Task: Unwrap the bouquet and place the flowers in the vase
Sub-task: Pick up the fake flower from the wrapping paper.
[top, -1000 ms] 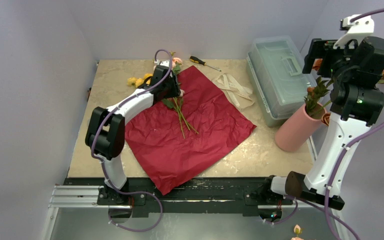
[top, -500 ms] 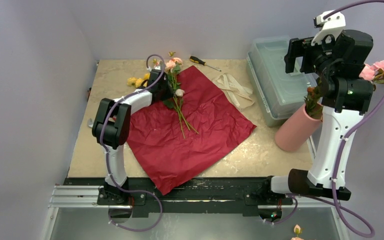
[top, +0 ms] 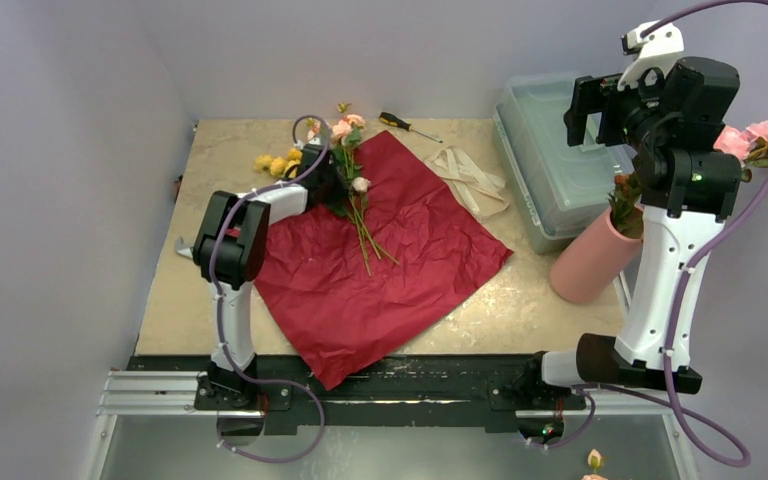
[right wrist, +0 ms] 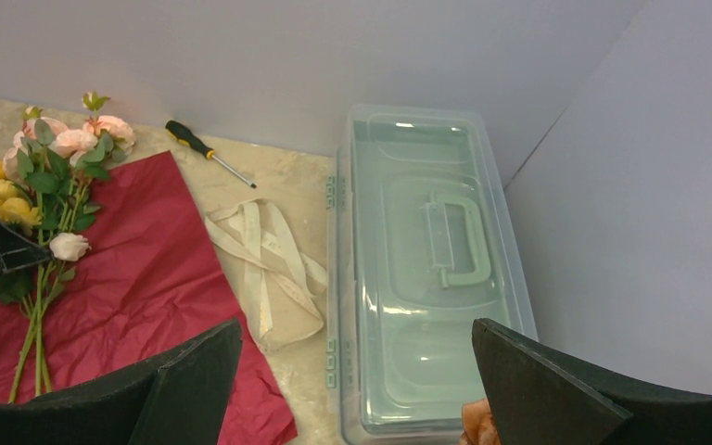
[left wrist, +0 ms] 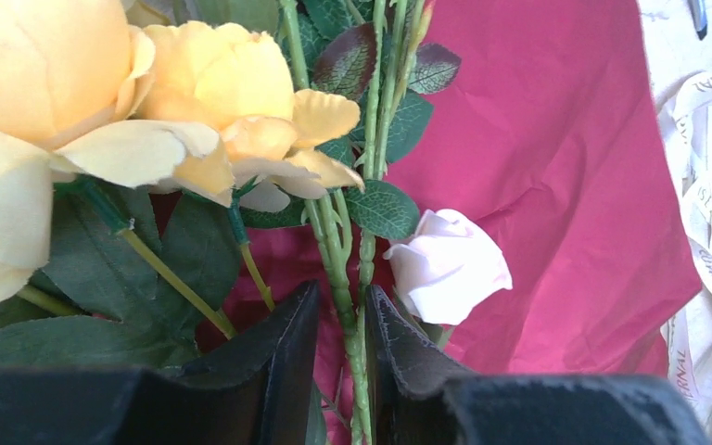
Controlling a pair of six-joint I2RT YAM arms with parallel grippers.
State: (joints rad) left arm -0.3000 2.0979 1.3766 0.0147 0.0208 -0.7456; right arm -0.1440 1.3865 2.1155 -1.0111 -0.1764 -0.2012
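The flowers (top: 359,185) lie on the opened dark red paper (top: 390,280) just left of the table's middle, their stems between the narrow fingers of the left gripper (left wrist: 341,311). The right gripper (right wrist: 354,366) hangs wide and empty above the clear box (top: 560,150), beside the vase (top: 585,265).

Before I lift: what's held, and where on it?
Left fingers are around the flowers' stems, just below the leaves, but not yet closed on them. Right fingers hold nothing.

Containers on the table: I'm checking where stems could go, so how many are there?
2: the salmon-pink matte cylinder vase on the right side, and the clear greenish lidded plastic box beside it, farther back.
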